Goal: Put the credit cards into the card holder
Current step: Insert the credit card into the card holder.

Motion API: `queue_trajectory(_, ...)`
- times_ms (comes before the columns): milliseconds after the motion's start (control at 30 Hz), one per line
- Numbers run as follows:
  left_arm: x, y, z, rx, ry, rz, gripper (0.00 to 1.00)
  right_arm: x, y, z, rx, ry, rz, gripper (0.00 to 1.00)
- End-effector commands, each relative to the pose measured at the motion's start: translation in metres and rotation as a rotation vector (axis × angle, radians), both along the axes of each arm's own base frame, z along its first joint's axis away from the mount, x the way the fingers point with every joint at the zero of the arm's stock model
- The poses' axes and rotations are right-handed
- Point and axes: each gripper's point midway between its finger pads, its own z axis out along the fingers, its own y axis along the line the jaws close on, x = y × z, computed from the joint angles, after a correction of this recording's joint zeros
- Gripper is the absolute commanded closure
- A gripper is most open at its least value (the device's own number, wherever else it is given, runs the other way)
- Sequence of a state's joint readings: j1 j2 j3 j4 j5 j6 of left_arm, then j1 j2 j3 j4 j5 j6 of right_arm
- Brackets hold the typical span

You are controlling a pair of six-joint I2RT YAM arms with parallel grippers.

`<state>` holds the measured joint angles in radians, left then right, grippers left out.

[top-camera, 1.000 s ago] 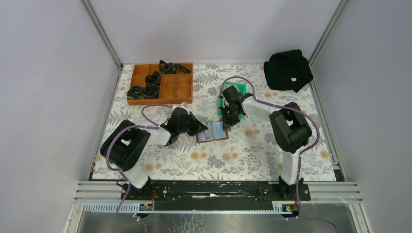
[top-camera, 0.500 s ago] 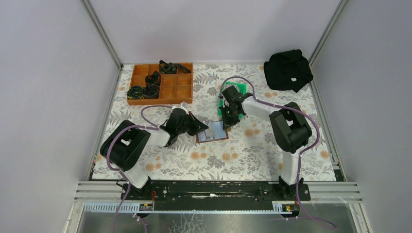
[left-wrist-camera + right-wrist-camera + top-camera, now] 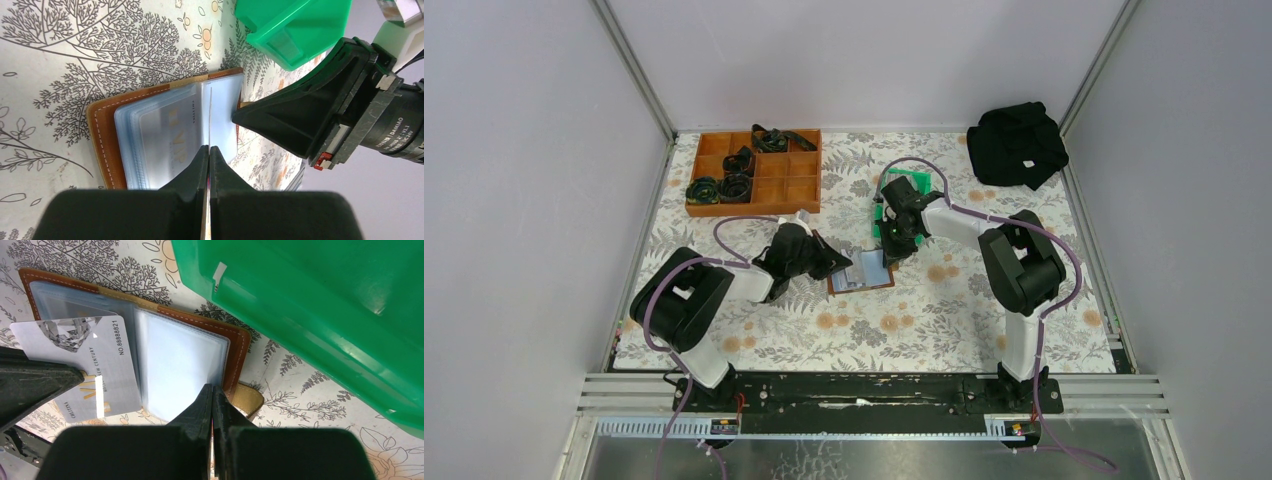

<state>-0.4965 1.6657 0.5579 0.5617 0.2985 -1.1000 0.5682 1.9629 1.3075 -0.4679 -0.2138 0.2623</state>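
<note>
The card holder [image 3: 861, 272], a brown leather wallet with clear sleeves, lies open on the floral table. It also shows in the left wrist view [image 3: 107, 137] and the right wrist view [image 3: 235, 340]. My left gripper [image 3: 832, 263] [image 3: 209, 148] is shut on a grey credit card [image 3: 85, 365], seen edge-on in its own view [image 3: 209, 117], with the card's far end over the holder's left page. My right gripper [image 3: 892, 247] [image 3: 213, 387] is shut, its tip down on the holder's right sleeve [image 3: 175, 365] beside the snap tab [image 3: 248, 398].
A green plastic bin [image 3: 902, 192] [image 3: 325, 305] stands just behind the holder, close over the right gripper. A wooden compartment tray [image 3: 754, 172] with black items sits at the back left. A black cloth bundle [image 3: 1016, 143] lies at the back right.
</note>
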Motion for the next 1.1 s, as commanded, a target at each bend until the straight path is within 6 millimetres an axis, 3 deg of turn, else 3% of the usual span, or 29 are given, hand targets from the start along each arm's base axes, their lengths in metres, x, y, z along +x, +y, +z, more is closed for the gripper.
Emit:
queue_trajectory(0, 0.003, 0.005, -0.003, 0.043, -0.030, -0.001, 1.00, -0.007, 0.002, -0.017, -0.011, 0.050, 0.004, 1.00)
queue_trajectory(1067, 0.016, -0.001, 0.000, 0.013, -0.034, 0.019, 1.00, -0.010, -0.001, -0.024, -0.030, 0.063, 0.005, 1.00)
